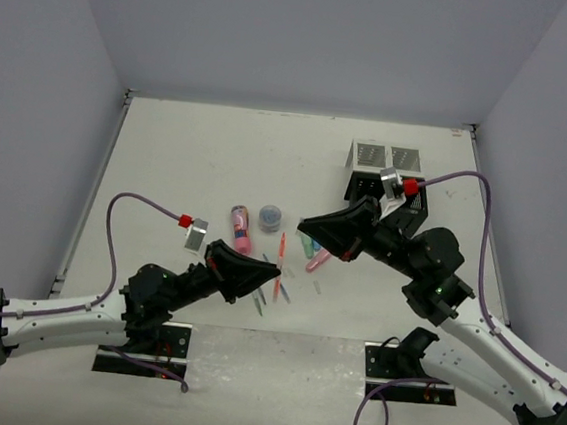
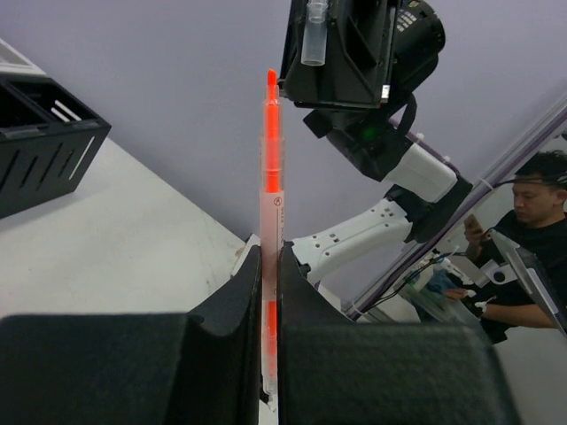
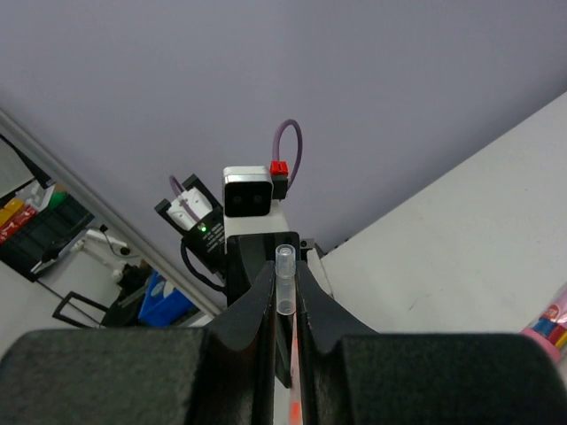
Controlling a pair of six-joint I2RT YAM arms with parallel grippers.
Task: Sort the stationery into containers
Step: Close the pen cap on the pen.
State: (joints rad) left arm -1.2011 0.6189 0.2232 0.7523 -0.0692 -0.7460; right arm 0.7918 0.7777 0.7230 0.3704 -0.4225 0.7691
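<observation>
Left wrist view showed the left fingers (image 2: 251, 288) clamped tight on one orange pen (image 2: 270, 204), its tip raised toward the right fingers (image 3: 262, 301). Those were pinched almost shut on a single small clear cap (image 3: 284, 282), held straight across from the pen. The two arms faced each other above the middle of the bench (image 1: 189, 153), with pen and cap roughly lined up end to end but apart. That arrangement looked meant for capping the pen before it went into a box, though this is a judgement and not something shown. Both containers stood at the far right of the bench, behind the right arm: one white mesh container (image 1: 384, 160) at the back and one black mesh container (image 2: 44, 133) just in front of it, touching or nearly so. What they held could not be told from these angles. On the bench beneath the arms lay the unsorted items. There was one pink tube of coloured pens or pencils with one round grey-blue pot (image 1: 270, 214) just beside it. A small cluster lay under the right fingers, in which one slimmer pink marker (image 1: 318, 261) and one green marker (image 1: 306, 243) could be made out, possibly with a blue one between them. A few small slim things were scattered nearer the arm bases. Something thin and bluish showed beside the left fingers, too hidden to name or count.
</observation>
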